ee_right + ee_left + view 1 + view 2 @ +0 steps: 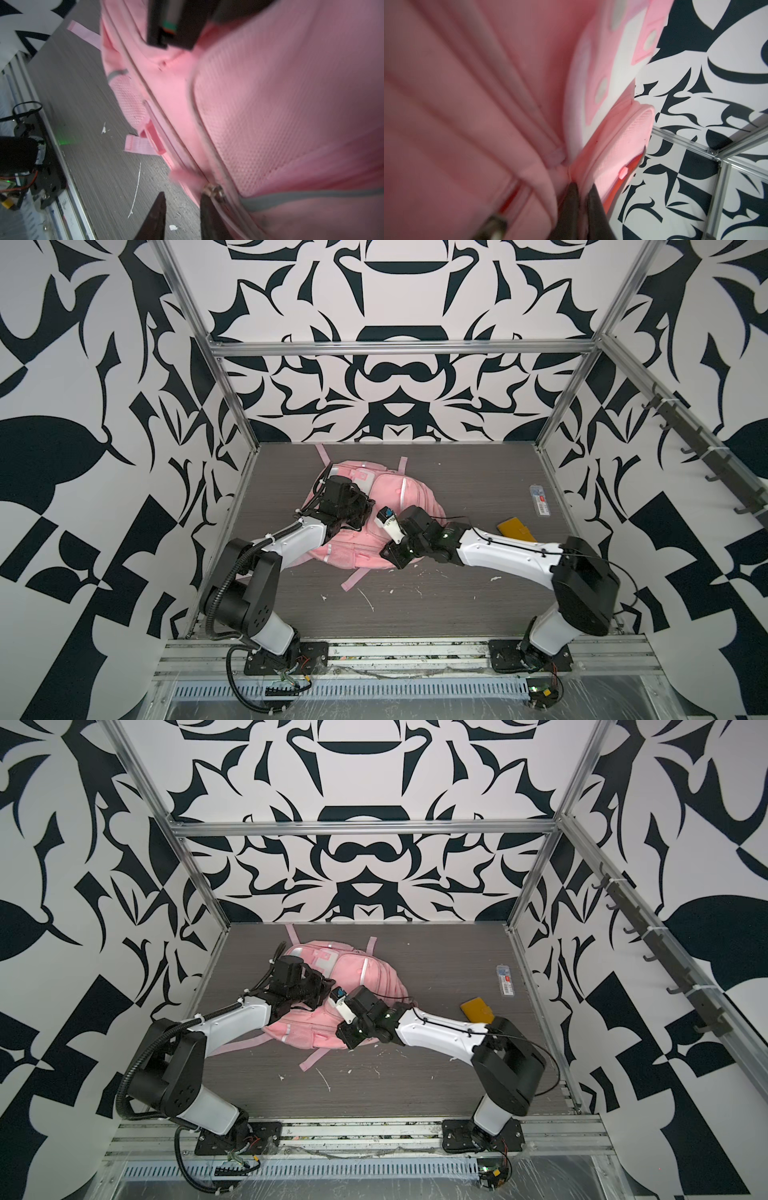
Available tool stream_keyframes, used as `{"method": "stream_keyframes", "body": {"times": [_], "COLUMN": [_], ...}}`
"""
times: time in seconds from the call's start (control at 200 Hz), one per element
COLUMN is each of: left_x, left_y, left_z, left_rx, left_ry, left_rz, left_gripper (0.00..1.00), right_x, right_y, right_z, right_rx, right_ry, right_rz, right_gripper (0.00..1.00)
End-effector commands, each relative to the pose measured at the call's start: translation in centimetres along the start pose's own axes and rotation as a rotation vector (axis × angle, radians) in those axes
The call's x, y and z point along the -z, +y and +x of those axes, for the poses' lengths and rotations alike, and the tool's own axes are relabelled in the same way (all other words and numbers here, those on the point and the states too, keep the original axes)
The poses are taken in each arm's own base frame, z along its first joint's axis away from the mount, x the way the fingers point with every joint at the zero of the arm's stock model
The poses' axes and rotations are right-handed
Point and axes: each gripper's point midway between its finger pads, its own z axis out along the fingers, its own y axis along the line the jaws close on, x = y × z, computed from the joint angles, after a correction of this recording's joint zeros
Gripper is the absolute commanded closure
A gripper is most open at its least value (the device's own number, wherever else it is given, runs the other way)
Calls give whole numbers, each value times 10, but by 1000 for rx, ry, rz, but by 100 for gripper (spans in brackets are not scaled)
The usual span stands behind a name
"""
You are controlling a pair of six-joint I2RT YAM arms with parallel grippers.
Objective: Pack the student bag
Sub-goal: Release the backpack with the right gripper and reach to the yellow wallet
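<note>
The student bag (395,497), a pink backpack with white strips, lies flat at the middle of the dark table (457,593) in both top views. My left gripper (581,187) is shut on a fold of the student bag's (488,104) pink fabric beside a seam. In a top view my left gripper (359,516) sits over the bag's left half. My right gripper (182,195) is open at the bag's near edge, with bare table between its fingers. A metal zip slider (213,190) on the bag (291,104) touches one fingertip. Its fingers are hidden under its body in both top views.
A flat yellow item (515,531) and a clear slim case (540,499) lie on the table's right side. A loose pink strap (353,578) trails toward the front edge. White scraps (368,601) dot the near table. Metal frame posts stand at the table's corners.
</note>
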Motion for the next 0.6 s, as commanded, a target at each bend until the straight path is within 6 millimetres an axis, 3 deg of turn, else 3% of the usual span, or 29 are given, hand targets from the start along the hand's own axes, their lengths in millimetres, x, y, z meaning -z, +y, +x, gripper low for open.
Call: {"method": "stream_keyframes", "body": {"times": [0.0, 0.085, 0.165, 0.31, 0.45, 0.595], "left_x": [13, 11, 12, 13, 18, 26], "left_y": [3, 20, 30, 31, 31, 31], "left_z": [6, 0, -4, 0, 8, 13], "left_rx": [-93, -113, -150, -262, -329, -374], "left_ry": [14, 17, 18, 55, 78, 89], "left_rz": [-31, -73, -95, -106, -99, -84], "left_gripper": [100, 100, 100, 100, 91, 74], "right_x": [38, 53, 70, 114, 151, 176], "right_y": [-1, -19, -42, -113, -180, -234], "right_z": [-21, -8, 2, 18, 43, 71], "right_rx": [-40, -107, -153, -317, -464, -594], "right_ry": [-132, -139, -141, -139, -84, 5], "right_rz": [-16, 10, 67, 248, 413, 576], "right_gripper": [60, 49, 45, 39, 31, 19]}}
